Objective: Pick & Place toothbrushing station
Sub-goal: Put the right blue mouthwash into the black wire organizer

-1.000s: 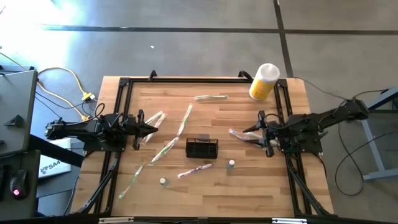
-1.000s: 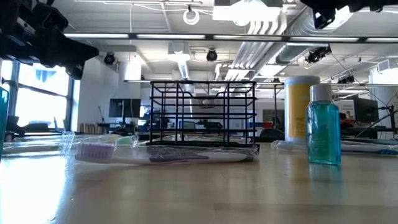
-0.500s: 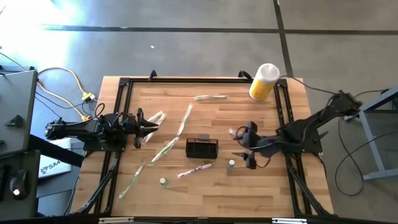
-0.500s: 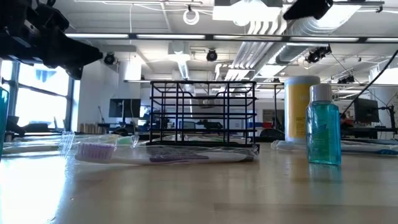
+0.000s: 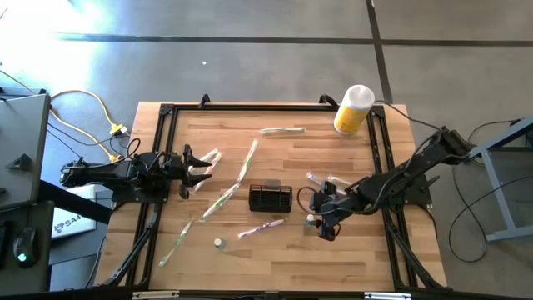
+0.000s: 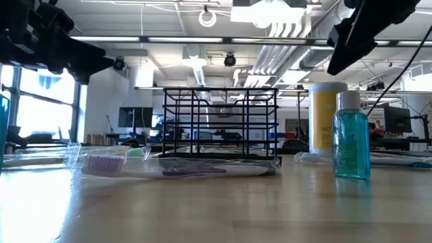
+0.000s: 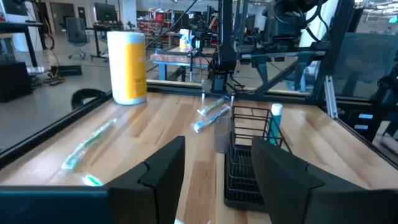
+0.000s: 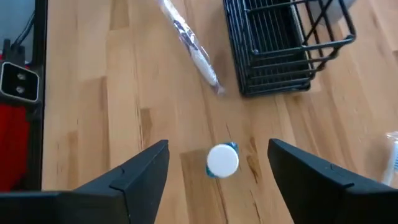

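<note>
High view: toothbrushing station [image 5: 271, 197] sits mid-counter [image 5: 275, 112], upright, long axis running left-right between the two arms. Right end effector [image 5: 317, 213] is just beside its right short end and slightly toward the near edge, hovering over the small blue bottle [image 5: 310, 220] with the white cap; right wrist view shows that bottle centred between wide-spread fingers, nothing held, with the station's mesh wall ahead and off to one side. Left end effector [image 5: 193, 164] is parked well apart at the left side, over a wrapped toothbrush [image 5: 206, 158]; fingers partly spread with nothing between them in the left wrist view, though that toothbrush is out of frame there, so contact probably nil. Right arm is clearly the nearer one. Judgement: to take the station it must shift toward the left arm and away from the bottle, then close across the short width.
</note>
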Robot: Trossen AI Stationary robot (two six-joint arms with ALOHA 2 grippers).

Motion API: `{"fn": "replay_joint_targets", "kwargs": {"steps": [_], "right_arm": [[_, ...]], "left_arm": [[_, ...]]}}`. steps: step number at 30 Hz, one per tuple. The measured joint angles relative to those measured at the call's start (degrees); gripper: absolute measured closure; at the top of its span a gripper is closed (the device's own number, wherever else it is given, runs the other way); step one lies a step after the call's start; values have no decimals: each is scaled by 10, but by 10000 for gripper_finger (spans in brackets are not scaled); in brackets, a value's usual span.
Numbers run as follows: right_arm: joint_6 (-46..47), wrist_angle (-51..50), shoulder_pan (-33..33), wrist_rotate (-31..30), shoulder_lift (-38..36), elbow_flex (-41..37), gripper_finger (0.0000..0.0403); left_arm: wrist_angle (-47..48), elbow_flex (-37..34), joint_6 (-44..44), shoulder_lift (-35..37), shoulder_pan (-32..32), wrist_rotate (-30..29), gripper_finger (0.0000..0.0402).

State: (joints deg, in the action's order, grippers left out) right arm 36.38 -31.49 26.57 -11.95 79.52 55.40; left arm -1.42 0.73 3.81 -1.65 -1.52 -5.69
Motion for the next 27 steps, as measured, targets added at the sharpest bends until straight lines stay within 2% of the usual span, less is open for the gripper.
{"fn": "replay_joint_targets", "kwargs": {"steps": [2, 7, 12, 16, 27], "right_arm": [[13, 5, -7, -2, 5, 0, 137], [138, 4, -37, 2, 6, 0, 137], [169, -3, -55, 14, 6, 0, 137], [247, -22, -66, 33, 17, 0, 137], [286, -31, -67, 117, 93, 0, 137]], "left_arm": [[0, 0, -5, 0, 0, 0, 220], [0, 0, -6, 0, 0, 0, 220], [1, 0, -5, 0, 0, 0, 220], [1, 0, -6, 0, 0, 2, 220], [1, 0, -5, 0, 0, 2, 220]]}}
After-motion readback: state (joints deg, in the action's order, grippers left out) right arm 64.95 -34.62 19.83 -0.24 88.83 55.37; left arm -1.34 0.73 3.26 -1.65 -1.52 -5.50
